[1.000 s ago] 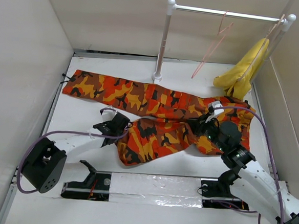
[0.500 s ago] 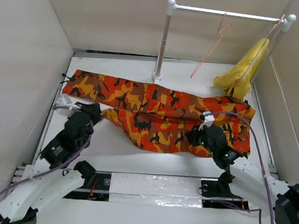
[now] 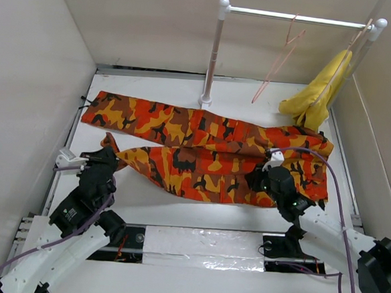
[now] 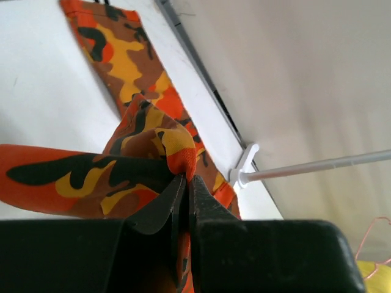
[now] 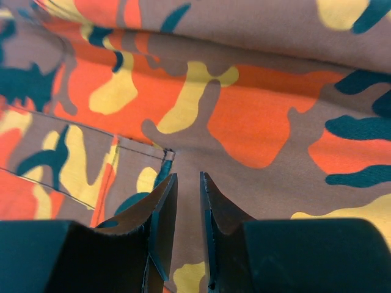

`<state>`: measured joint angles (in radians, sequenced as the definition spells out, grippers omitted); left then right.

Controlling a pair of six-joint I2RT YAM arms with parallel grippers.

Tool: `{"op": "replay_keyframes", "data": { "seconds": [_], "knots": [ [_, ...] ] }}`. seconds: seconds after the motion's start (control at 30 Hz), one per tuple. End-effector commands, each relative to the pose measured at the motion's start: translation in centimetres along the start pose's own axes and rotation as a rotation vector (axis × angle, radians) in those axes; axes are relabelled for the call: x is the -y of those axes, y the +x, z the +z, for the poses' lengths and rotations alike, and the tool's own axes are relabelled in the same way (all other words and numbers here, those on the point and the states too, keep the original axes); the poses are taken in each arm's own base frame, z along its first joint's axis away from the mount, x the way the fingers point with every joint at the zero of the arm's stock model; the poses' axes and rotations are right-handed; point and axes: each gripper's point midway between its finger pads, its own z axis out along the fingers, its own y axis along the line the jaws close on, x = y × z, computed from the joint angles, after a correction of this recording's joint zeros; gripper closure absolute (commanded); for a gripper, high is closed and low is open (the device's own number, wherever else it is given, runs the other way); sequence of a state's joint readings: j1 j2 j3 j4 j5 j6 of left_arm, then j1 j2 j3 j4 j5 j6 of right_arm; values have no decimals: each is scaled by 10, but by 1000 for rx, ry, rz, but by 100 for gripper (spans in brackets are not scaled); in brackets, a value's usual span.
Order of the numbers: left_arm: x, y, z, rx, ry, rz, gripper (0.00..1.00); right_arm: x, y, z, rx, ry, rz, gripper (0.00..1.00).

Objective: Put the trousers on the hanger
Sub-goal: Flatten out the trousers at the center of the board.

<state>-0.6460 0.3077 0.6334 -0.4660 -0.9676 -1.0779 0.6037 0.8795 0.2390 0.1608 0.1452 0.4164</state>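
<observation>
Since earlier frame: left gripper (image 4: 188, 178) has drawn near leg out leftward; jaws clamped on trousers (image 3: 209, 147) cuff. Right gripper (image 5: 187, 176), jaws slightly parted, sits over upper part of near leg, gripping nothing. Trousers' long axis spans gripper to gripper. Hanger (image 3: 277, 58) hangs well beyond right gripper, the nearer arm.

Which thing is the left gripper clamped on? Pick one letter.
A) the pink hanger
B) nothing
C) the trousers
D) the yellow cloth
C: in the left wrist view the left gripper is shut on a bunched fold at the leg end of the trousers.
</observation>
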Motion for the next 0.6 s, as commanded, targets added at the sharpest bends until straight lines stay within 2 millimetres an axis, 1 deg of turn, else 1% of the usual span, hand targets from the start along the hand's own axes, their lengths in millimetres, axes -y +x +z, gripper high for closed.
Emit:
{"op": "replay_keyframes", "data": {
  "seconds": [0.0,0.03,0.07,0.1,0.13,0.17,0.2,0.23,0.27,0.3,0.33,0.4,0.47,0.5,0.53,0.57],
  "knots": [
    [-23,-3,4,66,-99,-101,100,-6,-23,-7,97,-15,20,73],
    [-26,5,5,44,-102,-132,100,-9,-26,-9,105,-34,18,73],
    [-37,19,7,21,-115,-124,100,-11,-28,-10,110,-41,13,73],
    [-44,28,6,-4,-125,-131,100,-14,-33,-14,111,-48,4,73],
    [-50,32,6,-9,-134,-168,100,-16,-34,-16,104,-58,-4,72],
    [-60,40,7,-18,-144,-152,96,-17,-37,-18,107,-63,-23,72],
    [-61,40,5,-26,-132,-169,84,-15,-34,-19,89,-56,-37,73],
    [-62,40,4,-31,-128,-173,77,-16,-41,-22,102,-51,-44,72],
    [-62,37,2,-32,-120,-168,69,-14,-42,-24,98,-41,-55,72],
    [-64,33,-1,-36,-114,-173,59,-11,-41,-26,90,-26,-65,72],
    [-63,29,-3,-36,-108,-173,55,-8,-42,-28,94,-8,-65,72],
    [-60,21,-9,-44,-87,-157,53,-8,-47,-29,116,-10,-68,72],
    [-55,16,-12,-49,-70,-137,54,-11,-49,-29,132,-27,-65,72],
    [-53,17,-11,-57,-72,-112,55,-15,-55,-29,155,-42,-61,72],
    [-52,17,-11,-58,-74,-97,56,-18,-56,-28,153,-56,-63,72],
    [-46,16,-10,-59,-67,-82,56,-20,-55,-26,143,-63,-72,72]
  ]
}}
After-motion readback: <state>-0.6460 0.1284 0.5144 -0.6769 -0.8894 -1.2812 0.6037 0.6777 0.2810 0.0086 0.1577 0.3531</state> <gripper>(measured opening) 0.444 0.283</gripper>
